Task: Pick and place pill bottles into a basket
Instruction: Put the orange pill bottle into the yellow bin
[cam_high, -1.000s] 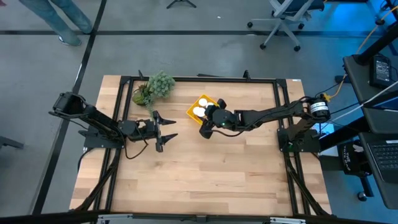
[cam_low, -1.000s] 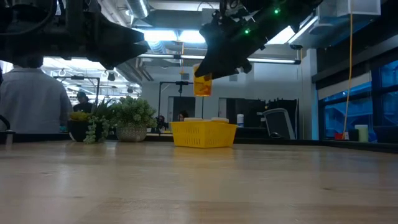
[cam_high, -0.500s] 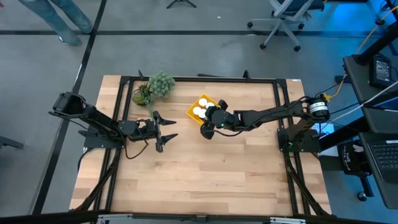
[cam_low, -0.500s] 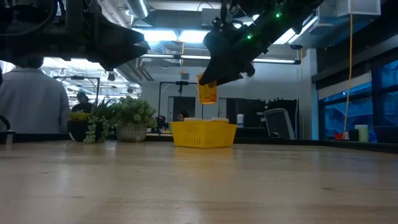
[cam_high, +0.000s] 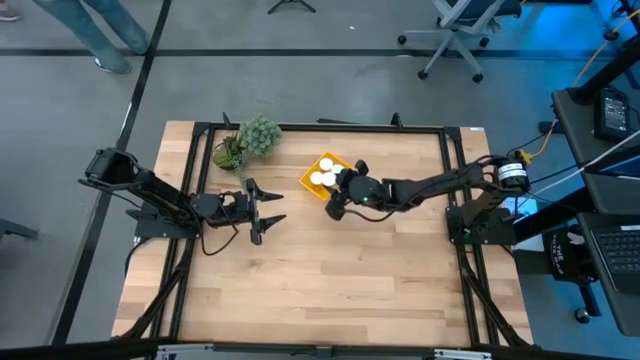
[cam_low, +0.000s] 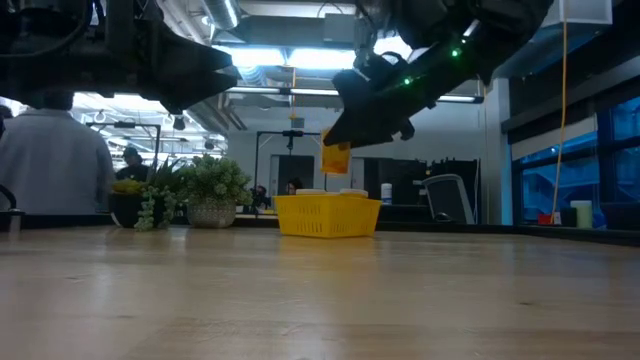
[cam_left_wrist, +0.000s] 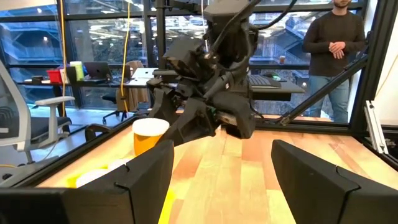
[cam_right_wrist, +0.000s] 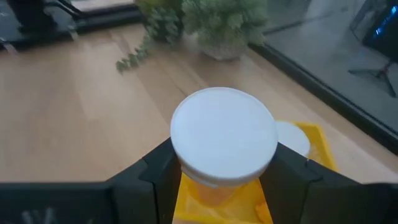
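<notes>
My right gripper (cam_low: 345, 135) is shut on an orange pill bottle (cam_low: 336, 158) with a white cap (cam_right_wrist: 224, 135). It holds the bottle higher than the rim of the yellow basket (cam_low: 327, 216), close over it. In the high view the gripper (cam_high: 335, 206) sits beside the basket (cam_high: 322, 165). The white caps of other pill bottles (cam_high: 320, 179) show inside the basket. My left gripper (cam_high: 270, 208) waits open at the table's left, level and touching nothing; its wrist view shows the held bottle (cam_left_wrist: 149, 135). My right gripper pinches the bottle's orange body (cam_right_wrist: 217, 190) just under the cap, one finger (cam_right_wrist: 158, 171) on each side. The fingers slant down from the table's right. The bottle stands about upright, cap up, lifted clear of the table and the basket.
A green potted plant (cam_high: 250, 140) stands at the far left of the table, left of the basket. Bare wood (cam_high: 330, 280) fills the near half. A black frame (cam_high: 300, 127) runs around the table. A person (cam_left_wrist: 333, 56) stands beyond the table.
My right gripper has sunk toward the basket with the pill bottle, which has stayed about upright and clear in its hold.
</notes>
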